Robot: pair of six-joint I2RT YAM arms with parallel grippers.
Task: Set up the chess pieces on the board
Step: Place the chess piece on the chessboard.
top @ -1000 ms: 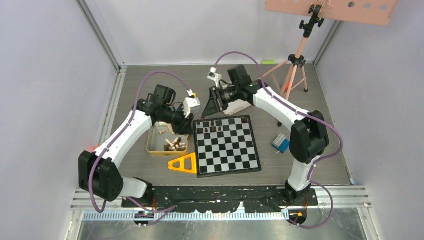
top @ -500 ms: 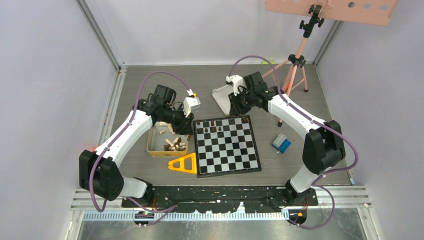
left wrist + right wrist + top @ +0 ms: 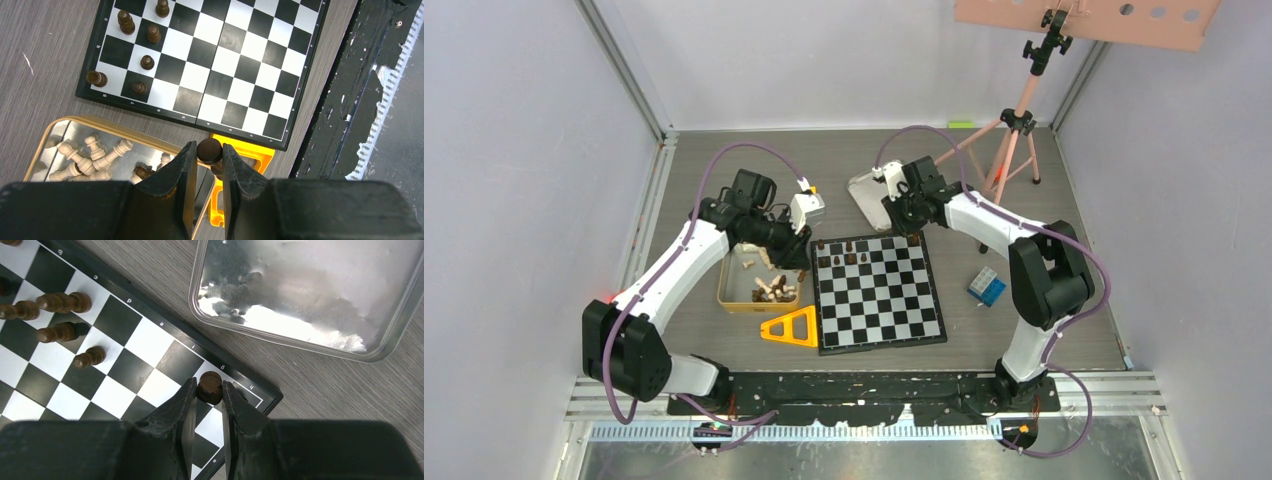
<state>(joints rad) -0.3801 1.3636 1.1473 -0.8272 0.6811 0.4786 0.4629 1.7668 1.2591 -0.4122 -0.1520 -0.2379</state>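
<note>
A dark piece [image 3: 210, 386] is grasped between the fingers of the right gripper [image 3: 207, 390]. It is held upright, so only its round head is seen from the wrist view and its long axis points down to the board [image 3: 150, 342]. The piece is placed over the far right corner of the board, just beside the silver lid [image 3: 300, 300]. Whether it is over the corner square or the one next to it cannot be told. It is judged that only a straight lowering is needed, and the right arm is clearly the nearer one for this corner.

A second dark piece [image 3: 209, 150] is clamped in the left gripper [image 3: 209, 155], above the edge of the gold tin [image 3: 100, 125] and the yellow triangle [image 3: 250, 152]. The board lies ahead of these fingers. Several standing dark pieces [image 3: 147, 62] are seen at its far left, and pale pieces [image 3: 95, 160] are lying in the tin.
</note>
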